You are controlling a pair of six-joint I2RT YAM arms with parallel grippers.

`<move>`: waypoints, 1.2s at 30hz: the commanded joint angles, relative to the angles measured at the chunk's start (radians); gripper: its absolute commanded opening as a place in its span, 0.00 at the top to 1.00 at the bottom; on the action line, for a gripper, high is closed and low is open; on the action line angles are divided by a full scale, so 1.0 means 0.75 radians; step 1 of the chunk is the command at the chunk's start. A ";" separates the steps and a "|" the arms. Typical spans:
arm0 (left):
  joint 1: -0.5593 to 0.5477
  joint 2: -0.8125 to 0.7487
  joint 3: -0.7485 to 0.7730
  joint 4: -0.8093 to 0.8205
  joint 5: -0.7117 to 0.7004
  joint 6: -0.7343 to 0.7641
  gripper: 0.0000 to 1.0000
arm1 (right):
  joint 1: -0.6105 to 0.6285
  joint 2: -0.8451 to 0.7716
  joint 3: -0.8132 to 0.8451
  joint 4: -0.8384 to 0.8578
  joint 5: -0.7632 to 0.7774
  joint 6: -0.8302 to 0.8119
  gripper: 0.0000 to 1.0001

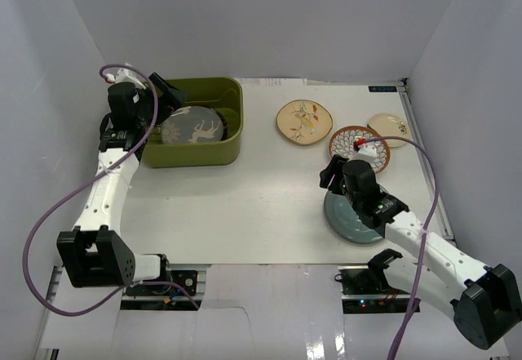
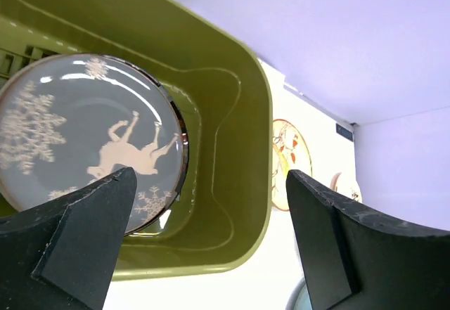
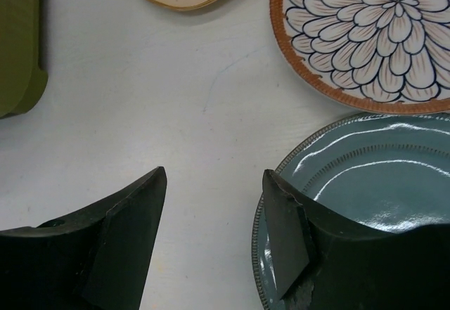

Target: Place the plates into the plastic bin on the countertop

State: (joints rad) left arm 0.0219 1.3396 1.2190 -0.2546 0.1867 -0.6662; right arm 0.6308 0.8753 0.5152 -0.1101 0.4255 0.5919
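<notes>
At the countertop's (image 1: 245, 205) far-left corner, we have the grey deer plate (image 1: 192, 126) in the plastic bin (image 1: 192, 156), with the left gripper (image 2: 211, 180) released above. Four more wait outside, our right gripper (image 3: 214, 176) parted, grasping nothing, over the pale blue plate (image 3: 380, 183).

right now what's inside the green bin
A grey plate with a white animal figure lies in the plastic bin. Anything beneath it is covered.

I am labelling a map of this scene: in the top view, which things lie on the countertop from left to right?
plastic bin with the grey plate inside → tan floral plate → brown-white lattice plate → small cream plate. Pale blue plate omitted: its place overlaps.
</notes>
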 commanded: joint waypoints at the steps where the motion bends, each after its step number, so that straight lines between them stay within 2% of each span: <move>1: -0.009 -0.111 -0.050 -0.039 -0.024 0.029 0.02 | -0.133 0.054 0.088 0.106 -0.078 -0.020 0.37; 3: -0.080 -0.150 -0.083 -0.045 0.011 0.035 0.02 | -0.200 0.074 0.094 0.120 -0.134 -0.026 0.37; 6: -0.278 -0.225 -0.124 -0.055 0.048 0.042 0.02 | -0.378 0.097 0.088 0.130 -0.191 -0.028 0.37; 7: -0.388 -0.242 -0.156 -0.057 0.048 0.025 0.02 | -0.490 0.107 0.082 0.132 -0.205 -0.026 0.37; 9: -0.505 -0.275 -0.202 -0.043 0.046 -0.003 0.03 | -0.619 0.125 0.070 0.177 -0.303 -0.004 0.37; 10: -0.631 -0.283 -0.246 -0.039 0.027 -0.026 0.04 | -0.736 0.154 0.070 0.210 -0.366 0.004 0.37; 13: -0.852 -0.271 -0.318 0.002 -0.036 -0.056 0.04 | -0.908 0.250 0.096 0.241 -0.391 0.025 0.31; 15: -0.943 -0.242 -0.390 0.067 -0.057 -0.095 0.04 | -0.970 0.313 0.121 0.261 -0.449 0.043 0.27; 18: -1.147 -0.167 -0.427 0.110 -0.085 -0.112 0.04 | -1.060 0.475 0.139 0.329 -0.496 0.070 0.25; 21: -1.272 -0.111 -0.447 0.135 -0.083 -0.073 0.03 | -1.117 0.597 0.170 0.376 -0.555 0.094 0.25; 24: -1.334 -0.121 -0.461 0.137 -0.065 -0.016 0.02 | -1.125 0.676 0.186 0.390 -0.590 0.096 0.28; 28: -1.340 -0.199 -0.531 0.141 -0.055 0.009 0.02 | -1.125 0.733 0.172 0.443 -0.606 0.113 0.40; 30: -1.340 -0.231 -0.551 0.119 -0.067 0.027 0.02 | -1.123 0.770 0.164 0.476 -0.616 0.125 0.41; 31: -1.340 -0.256 -0.545 0.104 -0.081 0.037 0.02 | -1.123 0.780 0.146 0.492 -0.629 0.137 0.47; 36: -1.340 -0.356 -0.486 -0.049 -0.220 0.154 0.02 | -1.123 0.831 0.096 0.601 -0.692 0.184 0.57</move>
State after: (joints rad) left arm -0.9840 1.1328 0.8135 -0.2276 0.1017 -0.6254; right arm -0.2119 1.4849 0.6014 0.2424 -0.0402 0.6975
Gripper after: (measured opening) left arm 0.979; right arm 0.440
